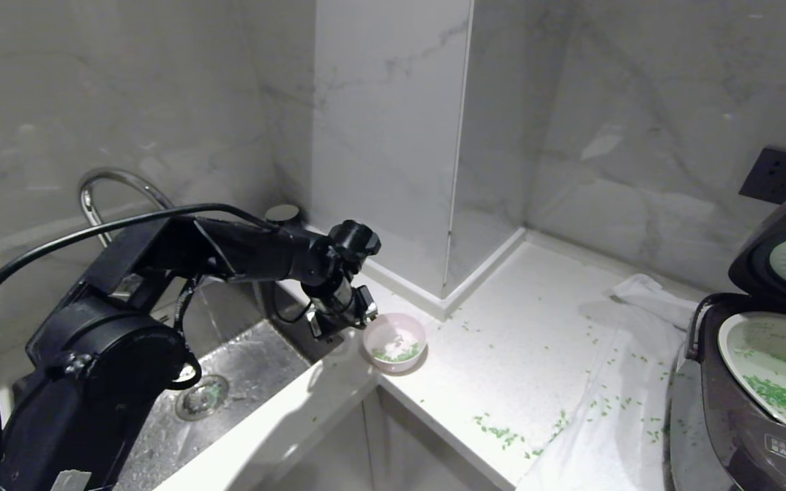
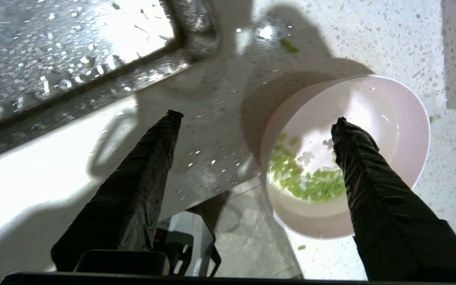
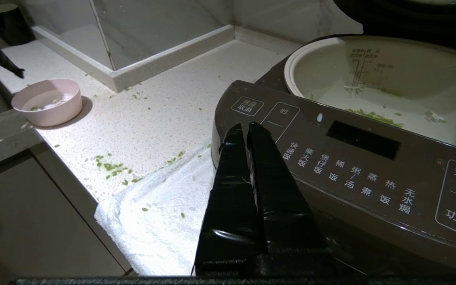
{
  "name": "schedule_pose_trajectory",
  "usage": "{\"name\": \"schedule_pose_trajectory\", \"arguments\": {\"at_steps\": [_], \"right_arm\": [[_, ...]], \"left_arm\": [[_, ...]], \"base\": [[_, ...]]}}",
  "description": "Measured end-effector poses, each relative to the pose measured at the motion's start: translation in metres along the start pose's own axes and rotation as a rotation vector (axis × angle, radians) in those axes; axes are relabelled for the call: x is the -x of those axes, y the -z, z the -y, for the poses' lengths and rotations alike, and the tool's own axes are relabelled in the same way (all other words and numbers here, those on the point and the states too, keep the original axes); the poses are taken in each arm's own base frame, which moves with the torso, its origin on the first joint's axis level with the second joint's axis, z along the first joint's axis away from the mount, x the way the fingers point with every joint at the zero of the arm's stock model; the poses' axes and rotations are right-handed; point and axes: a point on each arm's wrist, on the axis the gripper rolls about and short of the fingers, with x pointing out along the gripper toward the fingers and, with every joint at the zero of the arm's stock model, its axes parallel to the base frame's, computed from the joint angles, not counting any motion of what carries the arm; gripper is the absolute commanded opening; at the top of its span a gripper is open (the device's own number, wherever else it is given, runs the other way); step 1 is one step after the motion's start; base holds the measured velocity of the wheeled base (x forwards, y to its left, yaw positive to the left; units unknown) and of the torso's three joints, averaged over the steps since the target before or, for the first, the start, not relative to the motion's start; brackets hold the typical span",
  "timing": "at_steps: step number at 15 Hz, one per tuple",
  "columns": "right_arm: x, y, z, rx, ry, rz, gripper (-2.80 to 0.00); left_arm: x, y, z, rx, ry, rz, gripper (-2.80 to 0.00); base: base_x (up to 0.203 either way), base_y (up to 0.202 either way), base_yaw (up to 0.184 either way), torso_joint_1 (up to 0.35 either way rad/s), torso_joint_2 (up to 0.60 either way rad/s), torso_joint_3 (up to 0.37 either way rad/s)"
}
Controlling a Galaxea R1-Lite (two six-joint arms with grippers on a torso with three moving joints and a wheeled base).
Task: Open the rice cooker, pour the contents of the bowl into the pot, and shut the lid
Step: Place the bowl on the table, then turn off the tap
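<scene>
The pale pink bowl (image 1: 395, 344) stands on the white counter beside the sink, with some green contents (image 2: 307, 184) lying inside it. My left gripper (image 2: 257, 118) is open at the bowl's (image 2: 386, 114) near rim, one finger over its inside and the other over the counter. In the head view that gripper (image 1: 344, 320) sits just left of the bowl. At the right, the rice cooker (image 1: 727, 416) has its lid (image 1: 761, 252) raised. More green bits lie in the pot (image 1: 775, 368). My right gripper (image 3: 242, 128) is shut and empty in front of the cooker's panel (image 3: 350, 166).
A wet steel sink (image 1: 243, 382) with a faucet (image 1: 113, 187) lies left of the bowl. A white towel (image 1: 611, 382) lies under the cooker. Green bits (image 1: 502, 433) are scattered near the counter's front edge. A marble column (image 1: 393, 136) juts out behind.
</scene>
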Motion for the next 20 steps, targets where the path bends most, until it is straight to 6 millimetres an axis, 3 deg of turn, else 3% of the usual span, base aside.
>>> {"name": "schedule_pose_trajectory", "arguments": {"at_steps": [4, 10, 14, 20], "right_arm": [[0.000, 0.000, 0.000, 0.000, -0.001, 0.000, -2.80], [0.000, 0.000, 0.000, 0.000, -0.001, 0.000, -2.80], [0.000, 0.000, 0.000, 0.000, 0.000, 0.000, -2.80], [0.000, 0.000, 0.000, 0.000, 0.000, 0.000, -2.80]], "left_arm": [[0.037, -0.013, -0.033, 0.041, -0.073, -0.025, 0.00], [0.084, -0.037, -0.123, 0.129, -0.173, -0.001, 0.00], [0.100, -0.055, -0.187, 0.213, -0.194, 0.112, 0.00], [0.115, -0.089, -0.254, 0.304, -0.264, 0.213, 0.00]], "base": [[0.000, 0.000, 0.000, 0.000, 0.00, 0.000], [0.000, 0.000, 0.000, 0.000, 0.00, 0.000], [0.000, 0.000, 0.000, 0.000, 0.00, 0.000], [0.000, 0.000, 0.000, 0.000, 0.00, 0.000]]}}
